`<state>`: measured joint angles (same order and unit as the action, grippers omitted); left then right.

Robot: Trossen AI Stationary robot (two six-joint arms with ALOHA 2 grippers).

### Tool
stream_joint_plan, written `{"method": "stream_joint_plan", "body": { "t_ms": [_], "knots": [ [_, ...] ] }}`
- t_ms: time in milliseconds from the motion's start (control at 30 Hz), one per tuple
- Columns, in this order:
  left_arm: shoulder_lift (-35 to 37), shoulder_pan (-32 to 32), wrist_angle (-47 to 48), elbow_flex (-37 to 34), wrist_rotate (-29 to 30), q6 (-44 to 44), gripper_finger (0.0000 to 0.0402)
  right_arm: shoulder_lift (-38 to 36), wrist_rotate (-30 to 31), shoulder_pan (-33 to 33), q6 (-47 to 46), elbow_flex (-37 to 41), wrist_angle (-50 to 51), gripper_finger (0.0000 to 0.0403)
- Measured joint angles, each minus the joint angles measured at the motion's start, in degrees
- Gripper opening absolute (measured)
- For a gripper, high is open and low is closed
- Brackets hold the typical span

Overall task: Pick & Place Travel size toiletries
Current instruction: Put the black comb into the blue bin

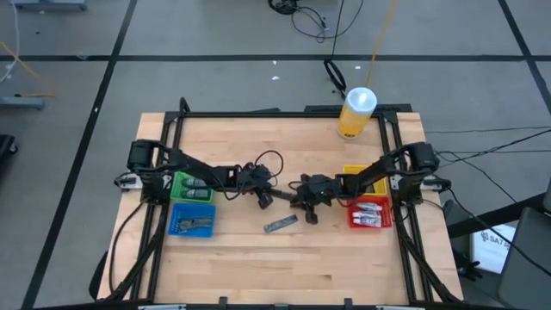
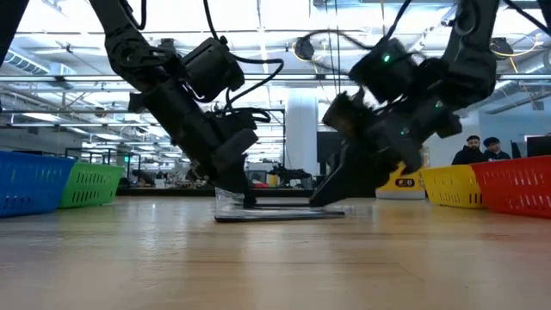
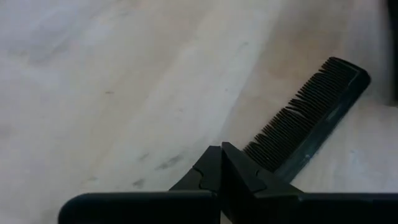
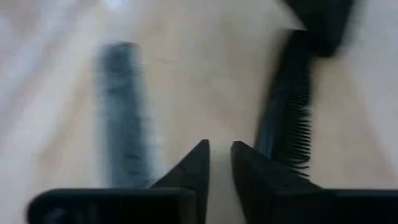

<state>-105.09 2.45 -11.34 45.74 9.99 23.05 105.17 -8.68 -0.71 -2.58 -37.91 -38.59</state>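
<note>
A black comb [image 3: 311, 115] has one end at my left gripper and reaches toward my right gripper, also seen as the comb [image 4: 286, 118] and the comb [image 1: 282, 197]. My left gripper [image 3: 222, 155] is shut, tips down at one end of the comb. My right gripper [image 4: 219, 149] stands a little open near the comb's other end, over bare wood, with nothing between its fingers. A grey slim stick [image 4: 121, 112] lies on its other side, nearer the table's front edge as the stick [image 1: 280, 225]. My left gripper's shut fingers [image 3: 249, 177] stand slanting down at the comb's near end [image 3: 273, 158]. The finger hides that end, so I cannot tell whether it touches the comb.
Green bin [image 1: 191, 187] and blue bin [image 1: 191, 218] sit at the table's left, yellow bin [image 1: 357, 172] and red bin [image 1: 370, 213] at its right, with small items in them. A big yellow bottle [image 1: 355, 112] stands at the far right. Bare wood lies toward the near edge.
</note>
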Motion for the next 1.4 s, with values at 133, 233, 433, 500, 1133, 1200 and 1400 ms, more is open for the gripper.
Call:
{"method": "stream_joint_plan", "body": {
  "t_ms": [133,233,433,500,1133,1200,1400],
  "knots": [
    [-1.79,-1.21,-0.35,0.11,-1.4,0.03,0.0004,1.48,6.18,0.74,-1.06,-0.64,-0.24,0.0025],
    [-4.15,-1.67,-1.5,0.24,-1.25,-0.18,0.0009,1.22,8.93,0.75,-1.06,-0.66,0.02,0.0005],
    [-6.22,-1.78,-4.05,0.33,-0.81,-0.46,0.0005,1.16,8.78,0.77,0.41,-0.66,-0.63,0.0014],
    [-4.72,-2.16,-3.53,0.26,-0.03,-0.84,0.0009,1.16,8.67,0.99,0.87,-0.66,-0.61,0.0019],
    [-2.31,-6.03,-7.66,-0.15,2.96,-4.73,0.0002,1.15,8.63,1.01,0.45,-0.66,0.13,0.0025],
    [-2.05,-6.36,-9.6,-0.16,2.77,-4.79,0.0004,1.15,8.63,1.01,0.45,-0.66,0.26,0.0024],
    [-4.09,-6.38,-11.3,-0.15,1.81,-4.91,0.0004,1.15,8.63,1.01,0.4,-0.66,0.26,0.0024]
  ]
}}
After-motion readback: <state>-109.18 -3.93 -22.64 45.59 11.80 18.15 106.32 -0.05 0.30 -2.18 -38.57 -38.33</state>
